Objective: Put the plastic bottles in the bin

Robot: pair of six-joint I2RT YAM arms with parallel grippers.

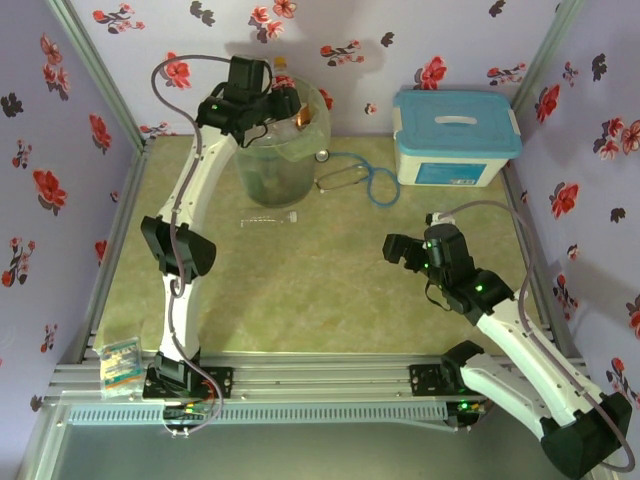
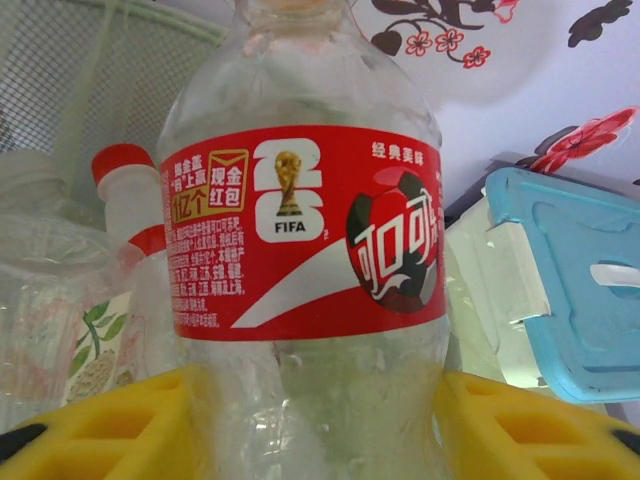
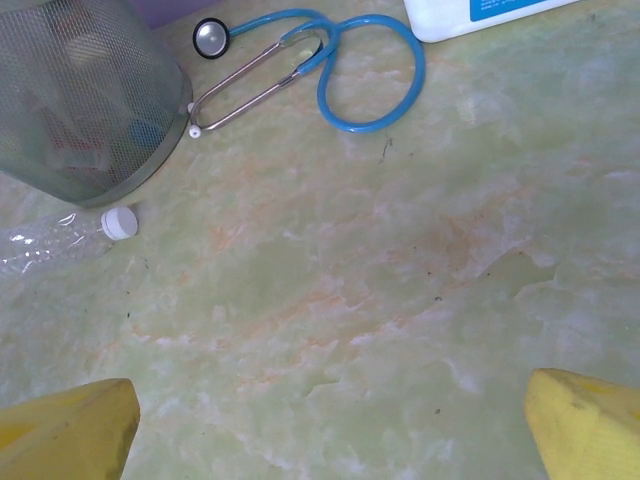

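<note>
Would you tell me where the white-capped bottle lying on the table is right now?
In the top view the white-capped bottle lies on the table just in front of the bin, left of the stethoscope.

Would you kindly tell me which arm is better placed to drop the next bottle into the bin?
Left. The left gripper is shut on a red-labelled bottle at the mouth of the bin, so it only needs to release. The right gripper hangs open and empty over the table, away from it.
</note>
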